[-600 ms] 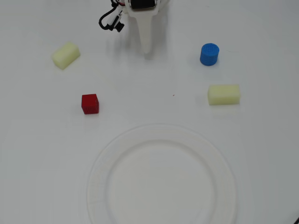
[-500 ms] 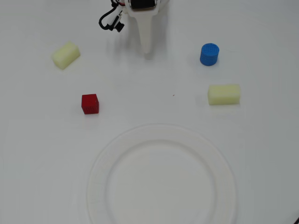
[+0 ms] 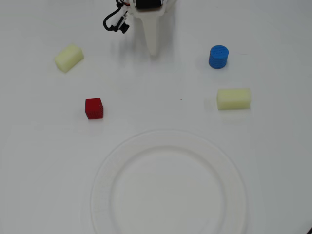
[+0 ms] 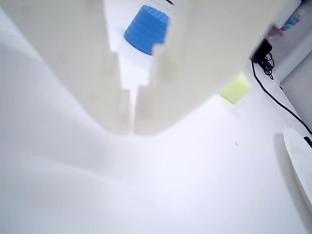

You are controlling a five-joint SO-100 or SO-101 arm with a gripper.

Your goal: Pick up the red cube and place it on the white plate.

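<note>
The red cube [image 3: 93,108] sits on the white table, left of centre in the overhead view, above the left part of the plate's rim. The white plate [image 3: 168,138] fills the lower middle of that view; its edge shows at the right of the wrist view [image 4: 298,161]. My white gripper [image 3: 153,48] is at the top centre, pointing down the view, well away from the cube. In the wrist view its two fingers [image 4: 132,127] meet at the tips with nothing between them. The red cube is out of the wrist view.
A blue cylinder [image 3: 218,56] stands at the upper right, also seen in the wrist view [image 4: 146,29]. One pale yellow-green block [image 3: 233,98] lies below it, another [image 3: 68,57] at the upper left. Black cables [image 3: 115,20] hang by the arm.
</note>
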